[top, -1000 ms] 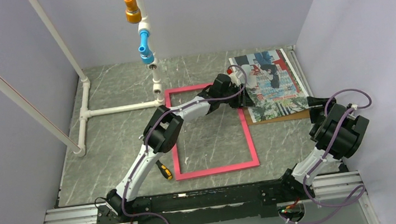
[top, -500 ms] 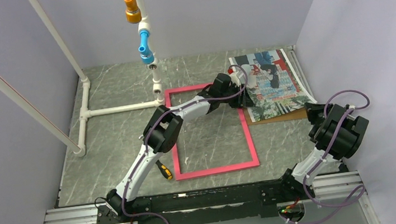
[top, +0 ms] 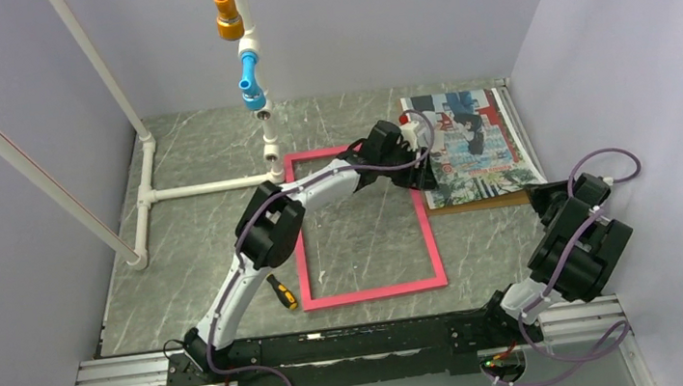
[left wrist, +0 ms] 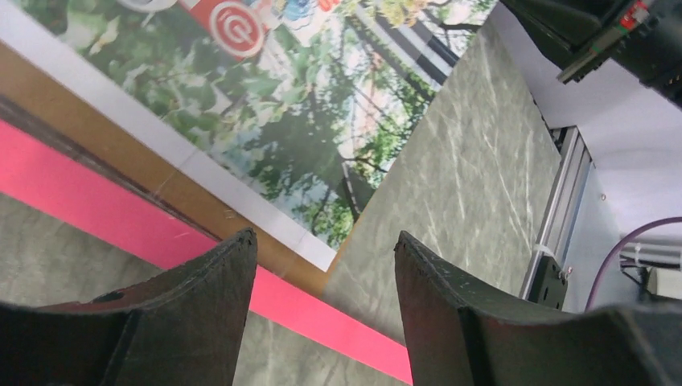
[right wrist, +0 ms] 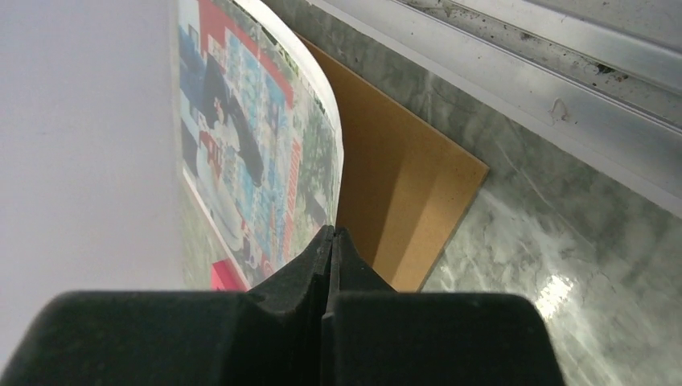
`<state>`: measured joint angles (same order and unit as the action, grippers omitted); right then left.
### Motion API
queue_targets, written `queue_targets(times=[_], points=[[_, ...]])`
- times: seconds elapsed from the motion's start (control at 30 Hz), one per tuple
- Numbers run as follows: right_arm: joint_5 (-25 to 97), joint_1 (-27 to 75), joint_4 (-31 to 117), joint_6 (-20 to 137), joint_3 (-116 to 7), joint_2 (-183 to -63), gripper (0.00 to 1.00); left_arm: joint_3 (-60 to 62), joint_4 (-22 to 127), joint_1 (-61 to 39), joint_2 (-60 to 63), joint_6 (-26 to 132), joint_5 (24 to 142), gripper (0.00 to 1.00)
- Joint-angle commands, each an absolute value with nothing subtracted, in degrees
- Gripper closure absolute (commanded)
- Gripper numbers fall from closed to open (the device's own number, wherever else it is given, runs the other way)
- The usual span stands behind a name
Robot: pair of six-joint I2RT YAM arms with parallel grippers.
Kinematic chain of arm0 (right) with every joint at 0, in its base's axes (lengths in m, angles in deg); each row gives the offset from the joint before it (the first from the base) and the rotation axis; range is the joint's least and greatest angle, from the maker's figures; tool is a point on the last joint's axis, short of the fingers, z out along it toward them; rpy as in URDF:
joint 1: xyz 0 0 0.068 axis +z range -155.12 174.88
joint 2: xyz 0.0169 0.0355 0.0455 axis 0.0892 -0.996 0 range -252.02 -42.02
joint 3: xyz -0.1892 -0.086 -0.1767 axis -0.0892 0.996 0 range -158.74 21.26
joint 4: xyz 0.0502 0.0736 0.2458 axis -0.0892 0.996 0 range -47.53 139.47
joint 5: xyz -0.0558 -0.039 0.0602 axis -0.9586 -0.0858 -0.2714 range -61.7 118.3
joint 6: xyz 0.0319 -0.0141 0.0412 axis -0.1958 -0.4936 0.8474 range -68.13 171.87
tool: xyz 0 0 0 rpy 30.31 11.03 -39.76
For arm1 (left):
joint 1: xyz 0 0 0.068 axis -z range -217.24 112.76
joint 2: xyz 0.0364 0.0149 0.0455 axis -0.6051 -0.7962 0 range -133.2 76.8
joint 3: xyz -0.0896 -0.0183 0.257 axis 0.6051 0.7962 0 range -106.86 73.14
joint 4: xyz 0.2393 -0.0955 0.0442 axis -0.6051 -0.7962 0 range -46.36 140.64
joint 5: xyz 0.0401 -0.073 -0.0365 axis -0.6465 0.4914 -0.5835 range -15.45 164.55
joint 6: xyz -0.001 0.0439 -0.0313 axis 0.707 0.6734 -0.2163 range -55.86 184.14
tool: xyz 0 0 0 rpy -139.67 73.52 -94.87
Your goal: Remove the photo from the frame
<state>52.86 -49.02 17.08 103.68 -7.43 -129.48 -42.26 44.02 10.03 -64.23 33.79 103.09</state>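
photo point(top: 473, 144) corner sat pinched in right gripper point(right wrist: 331, 233) over brown board point(right wrist: 402, 185), left gripper point(left wrist: 323, 241) gaped above frame point(top: 373, 292), screwdriver point(top: 282, 293) beside it.

I'm looking down from high behind the rig; wrist cameras sitting close, all sharing colourful rectangular photo point(top: 473, 144), flat brown board point(right wrist: 402, 193).

From above, the left gripper point(top: 424, 182) covers part of the photo point(top: 477, 139) and one corner of the frame point(top: 373, 292).

Robot lab test cell — plain lilac walls point(top: 376, 14), aluminium mounting rail point(top: 116, 374), PVC pipe rig point(top: 201, 187).
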Motion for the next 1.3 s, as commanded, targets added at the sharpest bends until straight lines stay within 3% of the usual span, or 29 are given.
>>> queue_targets(times=[0.0,0.27,0.47,0.67,0.83,0.97,1.27], points=[[47.5,-49.9,32.6,96.0,-14.8,-124.4,1.0,-43.2,41.1,12.9,-56.7,42.2,101.1,0.33],[46.7,-49.8,46.6,90.6,-22.7,-123.6,1.0,-41.0,39.2,16.2,-52.4,51.3,96.0,0.32],[47.6,-49.6,54.4,89.5,-27.6,-125.8,1.0,-34.6,41.9,21.0,-49.0,66.8,87.4,0.33],[48.7,-49.1,55.8,89.1,-29.1,-126.8,1.0,-33.0,43.4,24.3,-50.7,77.2,81.8,0.37],[48.8,-49.2,56.7,89.1,-29.9,-127.2,1.0,-29.7,48.0,27.1,-51.6,85.5,77.4,0.33],[49.5,-49.1,56.4,89.8,-29.8,-127.4,1.0,-28.1,53.8,28.9,-53.7,90.4,71.9,0.42],[49.9,-49.1,56.8,90.2,-30.2,-127.6,1.0,-30.8,58.9,29.8,-60.0,95.0,65.8,0.42]])
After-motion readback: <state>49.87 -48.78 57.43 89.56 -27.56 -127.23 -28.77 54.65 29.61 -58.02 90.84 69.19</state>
